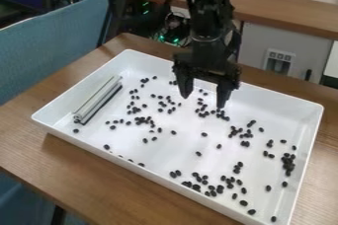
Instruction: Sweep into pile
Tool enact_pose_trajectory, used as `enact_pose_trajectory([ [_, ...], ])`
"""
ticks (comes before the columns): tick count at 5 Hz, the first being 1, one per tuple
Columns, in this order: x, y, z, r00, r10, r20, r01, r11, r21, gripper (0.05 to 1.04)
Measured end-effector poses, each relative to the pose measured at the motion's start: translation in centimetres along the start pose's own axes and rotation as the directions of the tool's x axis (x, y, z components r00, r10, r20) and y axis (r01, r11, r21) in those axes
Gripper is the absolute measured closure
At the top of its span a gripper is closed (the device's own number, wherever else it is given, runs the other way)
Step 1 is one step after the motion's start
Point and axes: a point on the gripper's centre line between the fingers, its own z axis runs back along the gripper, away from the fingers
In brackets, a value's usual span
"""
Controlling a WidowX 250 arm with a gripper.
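My gripper [203, 94] hangs over the back middle part of the white tray, its two fingers spread apart with nothing held between them. Small black beans lie scattered over the tray floor: a loose group [143, 120] left of the gripper, others below it, a cluster [288, 164] by the right wall, and more [198, 183] along the front. A grey bar-shaped sweeping tool [98, 99] with a dark lower edge lies at the tray's left end, well to the left of the gripper.
The white tray [63, 139] has raised walls on all sides and stands on a brown wooden table [86, 169]. A blue fabric panel [56, 46] is at the left. Behind the tray are a wooden shelf [284, 12], a white cabinet and cables.
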Motion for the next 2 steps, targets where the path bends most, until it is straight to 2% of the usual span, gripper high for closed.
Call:
enact_pose_trajectory([
  [1,-0.7,0.2,-1.3,0.999,-0.001,-0.040,0.002,1.000,0.005,0.083],
  [2,-2.9,4.1,-1.3,0.996,0.037,-0.079,-0.034,0.998,0.044,0.083],
])
